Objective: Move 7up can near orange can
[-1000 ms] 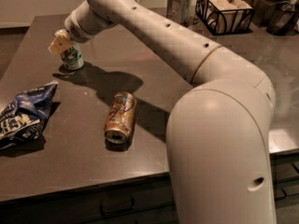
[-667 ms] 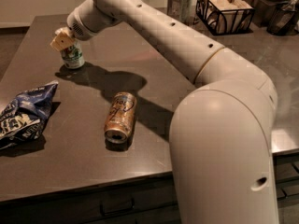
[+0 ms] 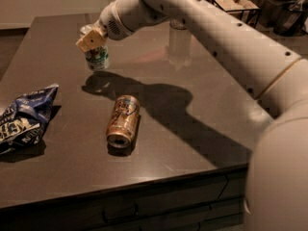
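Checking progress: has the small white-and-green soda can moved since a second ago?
Yes. The small white-and-green 7up can, gripper at its top, shifted right in view, relative to the unmoved orange-gold metallic can.

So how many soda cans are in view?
2: the 7up can upright at far left, the gripper at its top; the orange can on its side mid-table.

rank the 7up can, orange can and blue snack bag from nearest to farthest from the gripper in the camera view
1. 7up can: upright, back left, right under the gripper.
2. orange can: on its side, mid-table.
3. blue snack bag: left edge; its corner reaches about as near as the orange can, so 2 and 3 are too close to call.
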Robot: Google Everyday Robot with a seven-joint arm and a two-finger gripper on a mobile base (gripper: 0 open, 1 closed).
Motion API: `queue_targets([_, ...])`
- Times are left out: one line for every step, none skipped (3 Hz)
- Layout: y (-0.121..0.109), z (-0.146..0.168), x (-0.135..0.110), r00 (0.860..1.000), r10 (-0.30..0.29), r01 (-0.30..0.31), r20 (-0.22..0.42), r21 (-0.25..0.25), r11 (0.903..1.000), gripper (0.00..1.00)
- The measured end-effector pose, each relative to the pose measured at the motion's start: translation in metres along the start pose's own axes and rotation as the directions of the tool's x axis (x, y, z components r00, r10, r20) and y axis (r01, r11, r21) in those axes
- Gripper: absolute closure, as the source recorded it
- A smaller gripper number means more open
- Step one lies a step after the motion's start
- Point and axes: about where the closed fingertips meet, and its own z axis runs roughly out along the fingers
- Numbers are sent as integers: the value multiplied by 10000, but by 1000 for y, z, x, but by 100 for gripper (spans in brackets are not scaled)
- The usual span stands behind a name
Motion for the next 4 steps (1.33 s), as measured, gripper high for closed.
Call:
queue_targets([10,-37,19,10000,-3,3,-5,-147,9999,100])
queue_targets([22,-65,35,10000,31,-30,24,-351,9994,100])
queue_targets([34,-82,51,9999,144,-141,39,-608,9981,100])
queue_targets([43,-93,66,9998,199,-200,-18,-801,9966,100])
